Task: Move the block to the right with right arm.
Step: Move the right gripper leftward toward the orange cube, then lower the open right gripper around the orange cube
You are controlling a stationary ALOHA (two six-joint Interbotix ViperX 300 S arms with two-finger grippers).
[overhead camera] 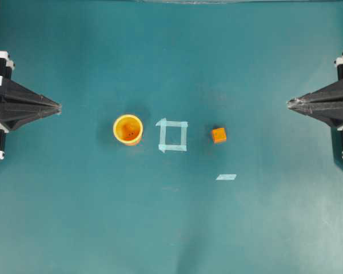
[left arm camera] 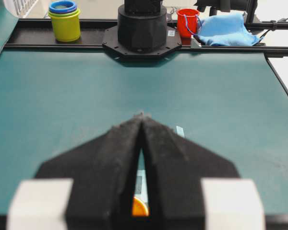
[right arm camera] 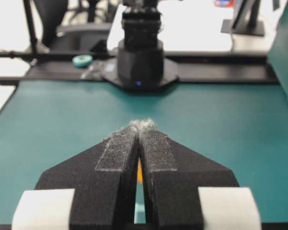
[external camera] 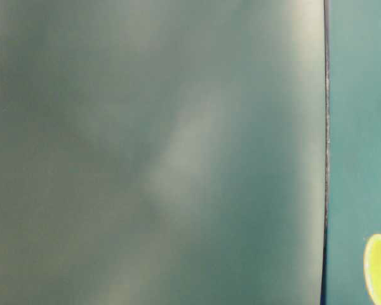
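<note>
One block (overhead camera: 219,135), one cup (overhead camera: 128,129); both closed grippers, left gripper (overhead camera: 58,107) and right gripper (overhead camera: 290,103), flank open table (overhead camera: 171,228).

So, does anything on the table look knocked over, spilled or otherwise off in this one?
Nothing stands out. The cup stands upright, the block sits flat beside the tape square, and both hands, left hand and right hand, are shut and well apart from them.

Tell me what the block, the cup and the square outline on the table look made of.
Block: matte orange, sharp-edged, probably wood or plastic. Cup: likely smooth yellow-orange plastic, thin even rim. Square outline: strips of pale tape, overlapping at the corners, flat on the table.
</note>
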